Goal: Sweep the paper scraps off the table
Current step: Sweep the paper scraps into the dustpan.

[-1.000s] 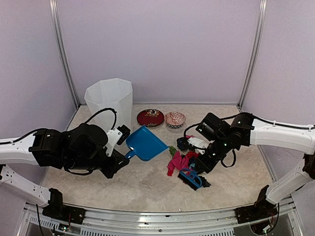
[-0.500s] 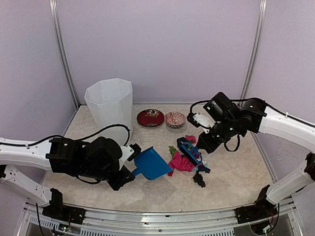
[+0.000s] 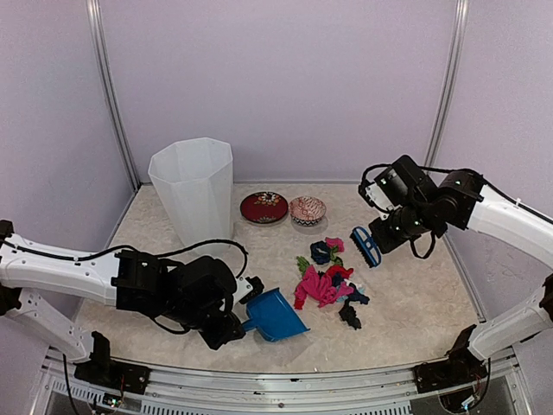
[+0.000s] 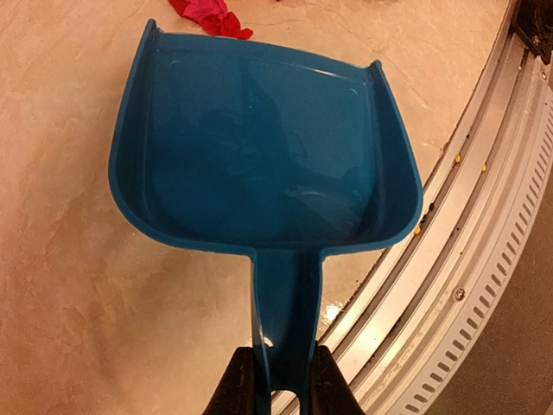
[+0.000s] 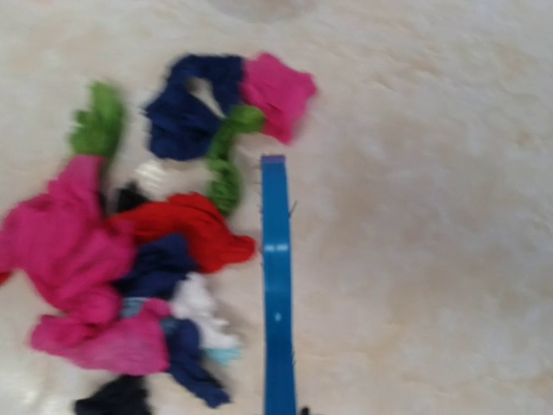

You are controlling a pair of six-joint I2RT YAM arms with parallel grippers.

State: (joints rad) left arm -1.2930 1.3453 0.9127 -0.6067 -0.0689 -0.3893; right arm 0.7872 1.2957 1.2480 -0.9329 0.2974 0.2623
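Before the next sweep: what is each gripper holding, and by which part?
Left gripper holds the blue dustpan by its handle's end. Right gripper holds the blue brush; the exact grip spot is hidden.

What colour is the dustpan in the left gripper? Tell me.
The dustpan is plain blue, no pattern; the left wrist view shows it best.

Top camera: high, front, whole table. Wrist cameras: close, looking down; all share paper scraps.
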